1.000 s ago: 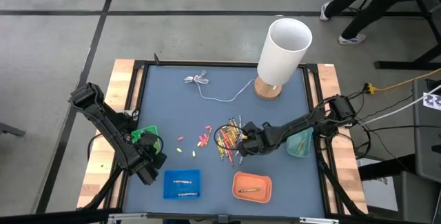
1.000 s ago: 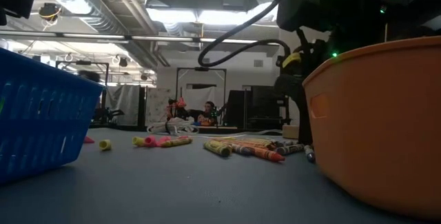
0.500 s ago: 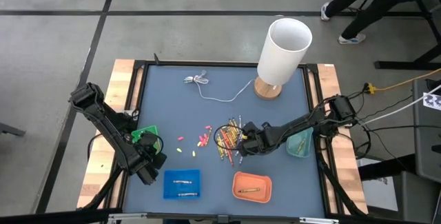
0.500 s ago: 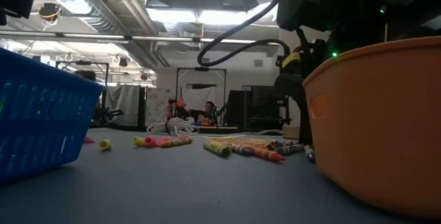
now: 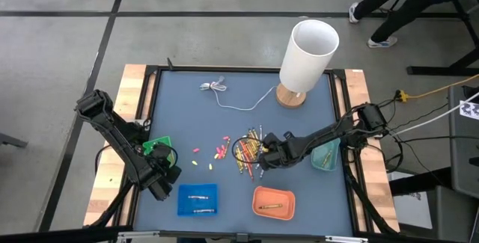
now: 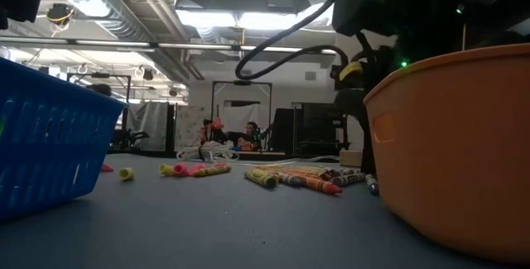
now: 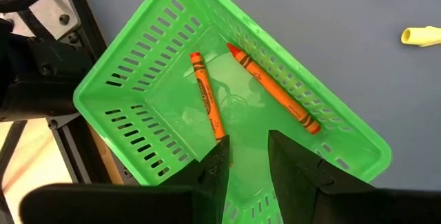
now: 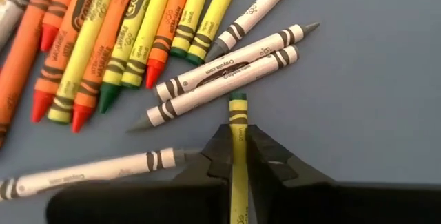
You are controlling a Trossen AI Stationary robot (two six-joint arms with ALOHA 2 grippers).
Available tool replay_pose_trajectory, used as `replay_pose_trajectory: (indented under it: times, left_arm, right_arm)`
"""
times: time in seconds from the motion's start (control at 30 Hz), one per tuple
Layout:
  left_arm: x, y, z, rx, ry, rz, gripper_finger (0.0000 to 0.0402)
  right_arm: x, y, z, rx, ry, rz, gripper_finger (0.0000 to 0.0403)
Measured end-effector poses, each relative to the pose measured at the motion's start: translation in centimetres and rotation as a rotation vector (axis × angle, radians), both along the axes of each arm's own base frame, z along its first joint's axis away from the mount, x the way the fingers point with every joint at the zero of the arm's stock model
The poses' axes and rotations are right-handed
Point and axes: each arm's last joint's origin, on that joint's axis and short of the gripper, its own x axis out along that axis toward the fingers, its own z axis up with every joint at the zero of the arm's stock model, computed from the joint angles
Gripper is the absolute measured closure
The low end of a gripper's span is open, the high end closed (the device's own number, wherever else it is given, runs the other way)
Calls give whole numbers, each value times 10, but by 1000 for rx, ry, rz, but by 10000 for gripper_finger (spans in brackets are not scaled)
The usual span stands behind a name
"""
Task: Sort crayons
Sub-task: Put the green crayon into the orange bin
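Right gripper point(image 8: 238, 156) is sitting at the right edge of the main crayon pile point(image 5: 248, 153), mid-table; fingers are clamped on one yellow-green crayon point(image 8: 238, 124), tip poking out toward two grey ones point(image 8: 224, 74); pick looks just made, lift not yet done. Left gripper point(image 7: 246, 171) is hanging over the green tray point(image 7: 138, 65) at the table's left edge, fingers apart, holding nothing.

Progress, my read: early-to-middle. Green tray is holding two orange crayons point(image 7: 207, 94); blue tray point(image 5: 197, 199) is showing two sticks, colour unclear; orange tray point(image 5: 272, 202) is showing one; teal tray point(image 5: 326, 155) by the right arm, contents unclear. Still loose: the pile of red, orange, yellow and grey, plus scattered pink and yellow bits point(image 5: 212, 156) left of it; most of the job is remaining.

Surface is a blue-grey mat point(image 5: 194, 116) in a black frame; white lamp point(image 5: 307, 56) and its white cable point(image 5: 232, 97) are sitting at the far side. Beyond: grey floor, a person's legs point(image 5: 382, 11) at the far right; low view is showing ceiling lights and ducts.
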Motion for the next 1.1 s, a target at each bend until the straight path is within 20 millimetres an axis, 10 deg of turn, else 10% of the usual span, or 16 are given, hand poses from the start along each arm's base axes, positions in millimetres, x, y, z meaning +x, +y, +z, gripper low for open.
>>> replay_pose_trajectory:
  times: [0.5, 1.1]
  left_arm:
    - [3, -1, 0, 19, -60, -20, 317]
    - [3, -1, 0, 16, -62, -20, 317]
  right_arm:
    - [11, 12, 51, 31, 123, 153, 384]
    - [3, 117, 120, 225, -41, 634, 382]
